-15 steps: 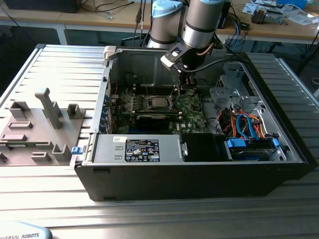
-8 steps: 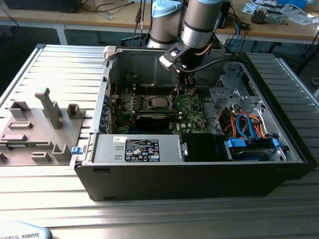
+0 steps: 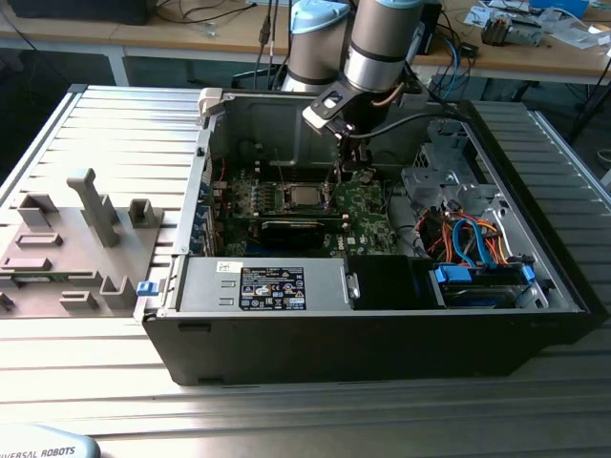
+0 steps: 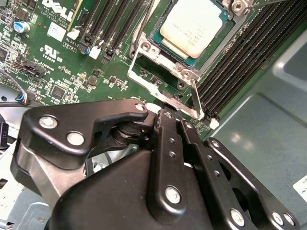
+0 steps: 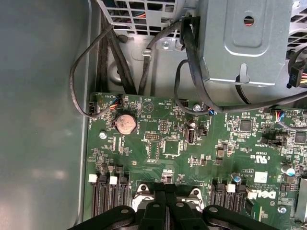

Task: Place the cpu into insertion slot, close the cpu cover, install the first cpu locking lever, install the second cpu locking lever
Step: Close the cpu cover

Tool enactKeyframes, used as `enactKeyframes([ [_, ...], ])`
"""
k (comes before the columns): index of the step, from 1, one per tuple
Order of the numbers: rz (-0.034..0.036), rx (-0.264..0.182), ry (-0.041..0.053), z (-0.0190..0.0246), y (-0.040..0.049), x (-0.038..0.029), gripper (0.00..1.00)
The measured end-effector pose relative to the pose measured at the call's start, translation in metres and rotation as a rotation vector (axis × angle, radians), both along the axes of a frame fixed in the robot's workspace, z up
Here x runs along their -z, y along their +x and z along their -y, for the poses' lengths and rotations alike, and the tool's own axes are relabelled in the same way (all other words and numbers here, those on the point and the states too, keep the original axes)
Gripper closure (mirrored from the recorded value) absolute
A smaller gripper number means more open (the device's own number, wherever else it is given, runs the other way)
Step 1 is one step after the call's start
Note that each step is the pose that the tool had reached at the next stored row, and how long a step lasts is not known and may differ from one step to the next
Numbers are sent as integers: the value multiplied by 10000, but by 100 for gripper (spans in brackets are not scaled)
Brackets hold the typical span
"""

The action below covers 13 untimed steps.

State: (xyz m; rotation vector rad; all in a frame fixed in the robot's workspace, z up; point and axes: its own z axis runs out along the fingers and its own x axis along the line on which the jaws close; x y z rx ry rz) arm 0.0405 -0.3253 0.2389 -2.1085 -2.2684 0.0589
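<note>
Cpu, silvery-grey, sits just beyond the gripper, behind the raised cpu cover, partly cut off; gripper's grasp cannot be told.

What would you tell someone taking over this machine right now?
Gripper: jaws look shut, with the tips at the socket's edge beside the raised cpu cover's silvery edge. I can't tell whether they pinch it.
Things: the cpu sits in the insertion slot. The cpu cover appears to be raised in front of it.
Done: cpu placed.
Left: closing the cover, then both locking levers. Neither is latched.
</note>
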Motion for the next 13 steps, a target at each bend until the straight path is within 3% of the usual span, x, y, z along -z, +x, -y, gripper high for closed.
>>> enactKeyframes([
  [13, 0, 1, 0, 0, -33, 2, 89],
])
